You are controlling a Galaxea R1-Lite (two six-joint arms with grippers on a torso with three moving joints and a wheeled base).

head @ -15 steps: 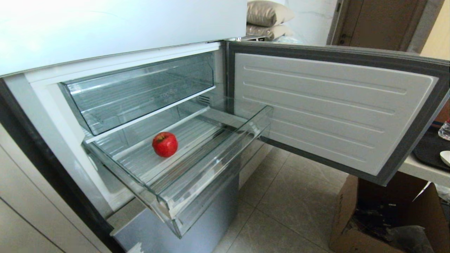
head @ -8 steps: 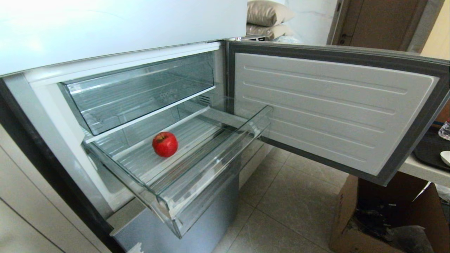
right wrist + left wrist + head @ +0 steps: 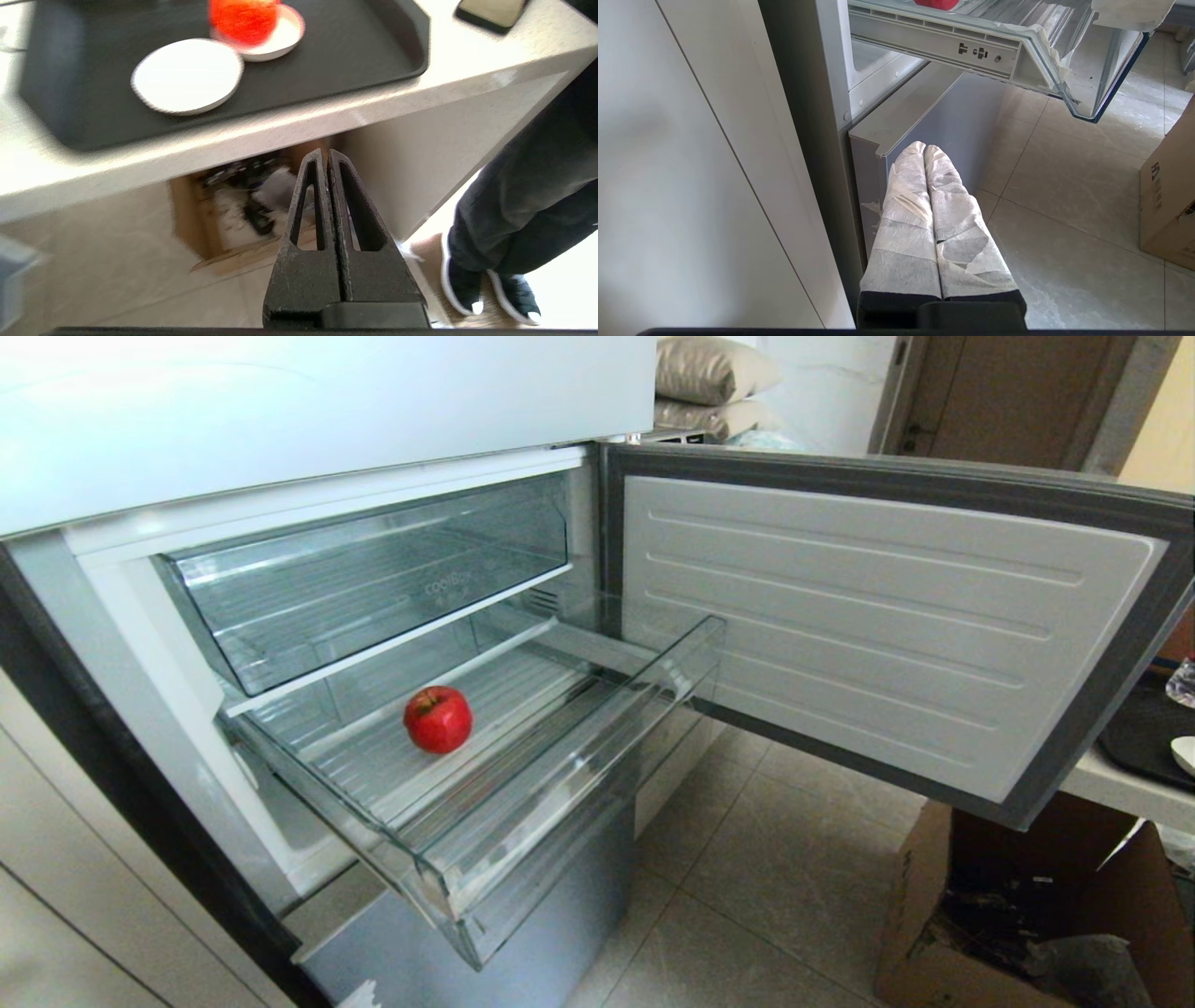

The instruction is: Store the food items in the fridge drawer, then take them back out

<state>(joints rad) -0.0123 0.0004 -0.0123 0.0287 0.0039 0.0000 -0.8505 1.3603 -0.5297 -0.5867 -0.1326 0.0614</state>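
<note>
1. The right gripper (image 3: pixel 327 156) has its two black slotted fingers pressed flat together, holding nothing. It is held out past the edge of a pale counter (image 3: pixel 261 135), with a cardboard box (image 3: pixel 224 219) on the floor beneath it.

2. The left gripper (image 3: pixel 924 149) is parked low beside the fridge's lower front, its white-wrapped fingers shut together and empty.

3. Just beyond the right gripper, on the counter, sits a black tray (image 3: pixel 355 46) with two small white plates. One plate (image 3: pixel 187 74) is bare; the other plate (image 3: pixel 285 32) carries a bright red rounded fruit (image 3: pixel 243 18), blurred here and cut by the frame edge.

4. A person's dark trouser leg and shoe (image 3: pixel 486 284) stand near the counter's end.

5. In the head view the fridge drawer (image 3: pixel 560 775) is pulled well out under the clear drawer marked coolBox (image 3: pixel 373 579), with the fridge door (image 3: pixel 887 625) swung wide. A red apple (image 3: pixel 438 719) with a short stem rests on the drawer's ribbed floor, toward the rear left.

6. My reading: storing is half done, one fruit in and one on its plate. The step in hand looks like the reach for that second fruit.

7. The next move calls for bringing the right gripper over the tray's rim, spreading the fingers wider than the fruit, and coming down around it without nudging the plate. A smooth, round fruit may roll or slip from narrow fingers.
</note>
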